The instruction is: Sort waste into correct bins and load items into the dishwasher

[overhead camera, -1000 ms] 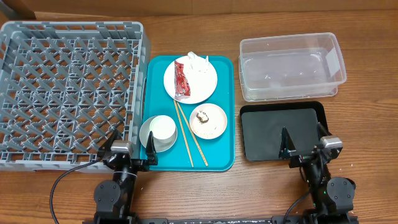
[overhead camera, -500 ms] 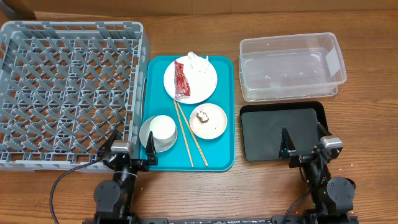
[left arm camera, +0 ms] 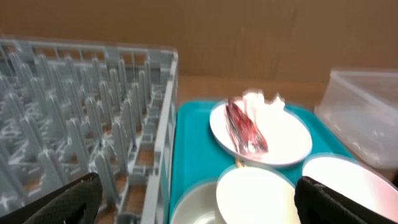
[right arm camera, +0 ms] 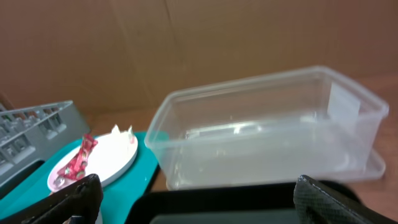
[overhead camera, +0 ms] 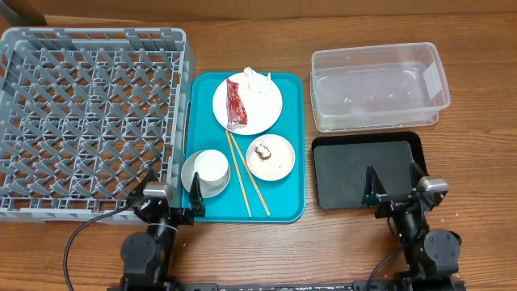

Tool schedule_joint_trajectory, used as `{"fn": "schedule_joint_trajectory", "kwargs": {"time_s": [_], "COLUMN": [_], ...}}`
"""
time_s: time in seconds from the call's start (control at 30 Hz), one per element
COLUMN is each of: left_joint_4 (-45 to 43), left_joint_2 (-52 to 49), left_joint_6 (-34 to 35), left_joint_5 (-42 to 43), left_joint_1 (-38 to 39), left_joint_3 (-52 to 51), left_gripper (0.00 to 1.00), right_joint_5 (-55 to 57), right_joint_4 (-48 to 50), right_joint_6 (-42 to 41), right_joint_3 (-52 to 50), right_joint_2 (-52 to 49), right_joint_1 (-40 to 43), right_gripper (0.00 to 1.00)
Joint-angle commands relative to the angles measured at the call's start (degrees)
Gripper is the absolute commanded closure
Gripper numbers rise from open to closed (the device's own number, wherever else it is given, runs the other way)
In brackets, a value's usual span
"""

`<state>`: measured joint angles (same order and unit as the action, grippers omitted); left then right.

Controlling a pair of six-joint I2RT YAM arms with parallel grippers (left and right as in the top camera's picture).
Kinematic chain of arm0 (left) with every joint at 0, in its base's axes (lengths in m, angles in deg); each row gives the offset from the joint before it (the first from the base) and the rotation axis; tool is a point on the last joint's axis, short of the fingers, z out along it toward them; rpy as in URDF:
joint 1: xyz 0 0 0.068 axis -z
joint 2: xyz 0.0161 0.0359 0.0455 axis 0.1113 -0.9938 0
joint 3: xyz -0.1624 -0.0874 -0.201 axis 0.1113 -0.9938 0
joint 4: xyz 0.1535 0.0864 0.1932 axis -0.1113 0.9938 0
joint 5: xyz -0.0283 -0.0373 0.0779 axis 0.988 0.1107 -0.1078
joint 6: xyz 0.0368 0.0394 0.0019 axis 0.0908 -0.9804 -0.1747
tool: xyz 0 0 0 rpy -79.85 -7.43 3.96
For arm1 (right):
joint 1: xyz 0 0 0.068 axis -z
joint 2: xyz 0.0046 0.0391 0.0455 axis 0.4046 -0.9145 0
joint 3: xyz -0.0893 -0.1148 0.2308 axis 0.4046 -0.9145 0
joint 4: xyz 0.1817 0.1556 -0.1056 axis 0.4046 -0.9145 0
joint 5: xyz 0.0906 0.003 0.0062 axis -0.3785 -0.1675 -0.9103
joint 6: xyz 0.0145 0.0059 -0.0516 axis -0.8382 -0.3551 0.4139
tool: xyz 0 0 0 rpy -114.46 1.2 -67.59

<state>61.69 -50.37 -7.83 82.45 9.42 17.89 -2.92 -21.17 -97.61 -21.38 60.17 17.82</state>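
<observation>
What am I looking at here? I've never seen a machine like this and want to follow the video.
This is a two-armed robot at a wooden table. One picture looks straight down. The other two come from a camera on each wrist, so the dark shapes in their bottom corners are that arm's own fingers. The left gripper and right gripper both stand open, holding nothing. On the table are a grey dish rack and a teal tray. The teal tray carries a plate with a red wrapper and napkin, a cup in a bowl, a small dish with a food scrap, and chopsticks. To the right are a clear tub and a black tray.
</observation>
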Motion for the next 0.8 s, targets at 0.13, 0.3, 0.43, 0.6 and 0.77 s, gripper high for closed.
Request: {"fn": "schedule_joint_trajectory", "kwargs": {"time_s": [0.13, 0.3, 0.43, 0.6, 0.77], "left_joint_4": [12.02, 17.66, 20.74, 28.55, 39.45], "left_joint_2": [-6.19, -17.25, -27.08, -37.88, -47.5], "left_joint_6": [0.2, 0.2, 0.22, 0.17, 0.26], "left_joint_5": [1.29, 1.29, 1.31, 1.2, -3.85], "left_joint_1": [0.37, 0.37, 0.37, 0.33, 0.28], "left_joint_3": [11.63, 19.71, 26.8, 36.81, 46.16], "left_gripper": [0.0, 0.0, 0.0, 0.0, 0.0], "right_joint_5": [0.52, 0.26, -1.6, -4.81, -7.34], "right_joint_4": [-2.56, -5.49, -8.83, -16.0, -26.34], "right_joint_6": [-1.9, -1.9, -1.86, -1.86, -1.86], "right_joint_3": [6.56, 13.6, 20.59, 31.41, 44.22], "right_joint_2": [-4.87, -13.64, -22.38, -35.04, -47.6], "right_joint_1": [0.17, 0.17, 0.17, 0.17, 0.15], "right_gripper": [0.0, 0.0, 0.0, 0.0, 0.0]}}
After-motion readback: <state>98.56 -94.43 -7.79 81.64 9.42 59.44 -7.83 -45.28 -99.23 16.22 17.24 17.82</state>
